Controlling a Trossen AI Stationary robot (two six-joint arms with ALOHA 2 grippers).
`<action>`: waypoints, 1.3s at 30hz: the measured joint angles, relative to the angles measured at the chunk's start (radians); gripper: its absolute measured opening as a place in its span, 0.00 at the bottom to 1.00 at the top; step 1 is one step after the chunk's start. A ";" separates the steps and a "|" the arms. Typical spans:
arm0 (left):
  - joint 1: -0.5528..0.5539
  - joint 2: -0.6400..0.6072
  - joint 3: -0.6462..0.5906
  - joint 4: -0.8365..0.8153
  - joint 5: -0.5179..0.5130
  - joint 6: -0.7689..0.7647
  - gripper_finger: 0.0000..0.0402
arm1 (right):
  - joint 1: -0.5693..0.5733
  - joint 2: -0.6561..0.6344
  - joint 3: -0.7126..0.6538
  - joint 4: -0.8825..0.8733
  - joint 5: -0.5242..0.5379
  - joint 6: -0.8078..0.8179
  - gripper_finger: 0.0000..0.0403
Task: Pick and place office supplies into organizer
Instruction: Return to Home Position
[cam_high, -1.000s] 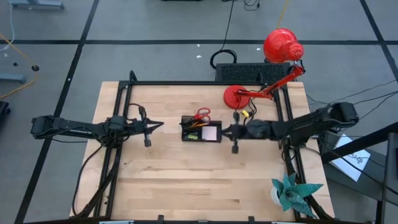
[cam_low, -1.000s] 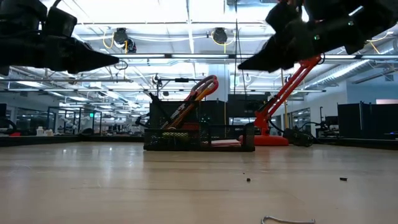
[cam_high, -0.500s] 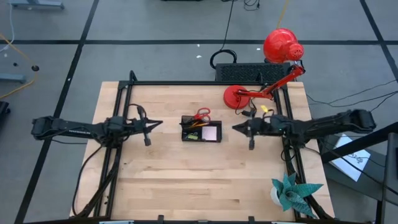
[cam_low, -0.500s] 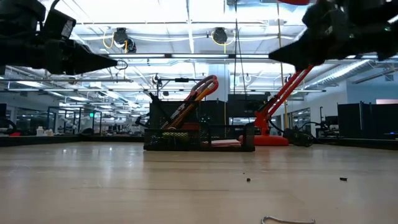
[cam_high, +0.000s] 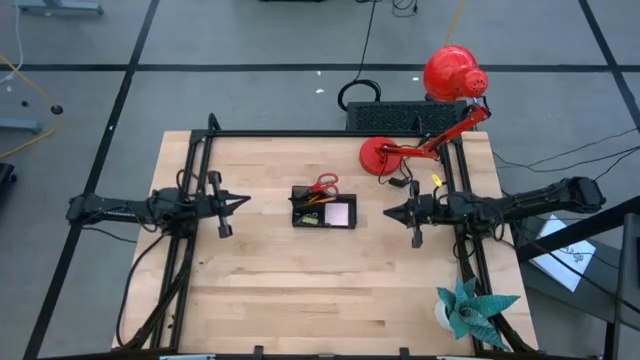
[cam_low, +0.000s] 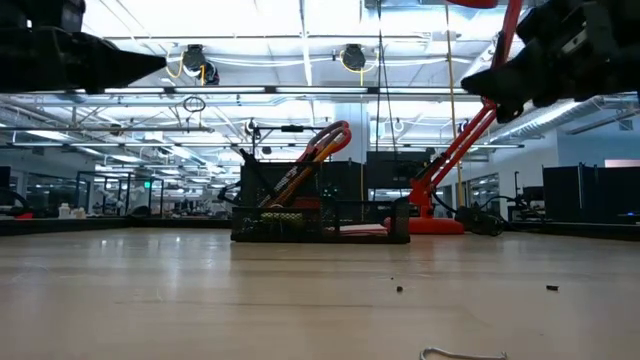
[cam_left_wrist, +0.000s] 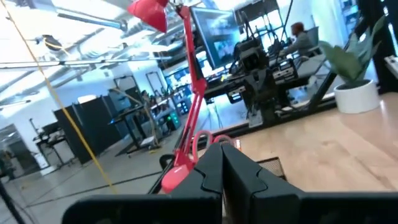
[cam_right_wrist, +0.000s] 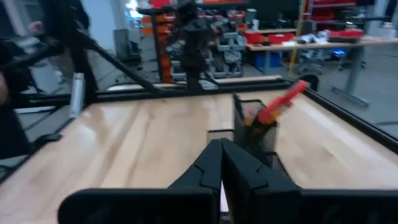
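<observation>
The black mesh organizer (cam_high: 323, 208) stands on the table's middle. Red-handled scissors (cam_high: 324, 184) and orange and black pencils (cam_low: 300, 170) stick up out of it, leaning on its rim, and a pink sticky-note pad (cam_high: 339, 213) lies in its right compartment. My left gripper (cam_high: 245, 200) hovers shut and empty to the organizer's left, pointing level at it. My right gripper (cam_high: 388, 212) hovers shut and empty to its right, also level. The right wrist view shows the organizer (cam_right_wrist: 256, 134) ahead of the shut fingers (cam_right_wrist: 211, 163). Both grippers stand well above the tabletop in the low view.
A red desk lamp has its base (cam_high: 379, 155) on the table's far right and its head (cam_high: 450, 72) beyond the edge. A teal paper plant (cam_high: 470, 306) stands at the near right corner. A bent wire (cam_low: 462, 353) and small specks lie near the front edge.
My right gripper has drawn back from beside the organizer toward the table's right edge, staying level. My left gripper has pulled back a little toward the left edge and risen slightly. The organizer and its contents have not moved.
</observation>
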 joint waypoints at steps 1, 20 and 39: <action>-0.005 -0.023 0.000 -0.020 0.001 0.000 0.01 | 0.015 -0.007 0.000 -0.001 0.006 0.000 0.00; -0.093 -0.171 0.090 -0.328 0.011 -0.026 0.01 | 0.143 -0.214 -0.135 0.133 0.113 -0.147 0.00; -0.100 -0.170 0.118 -0.303 0.022 -0.132 0.02 | -0.044 -0.435 -0.146 -0.094 -0.030 -0.008 0.00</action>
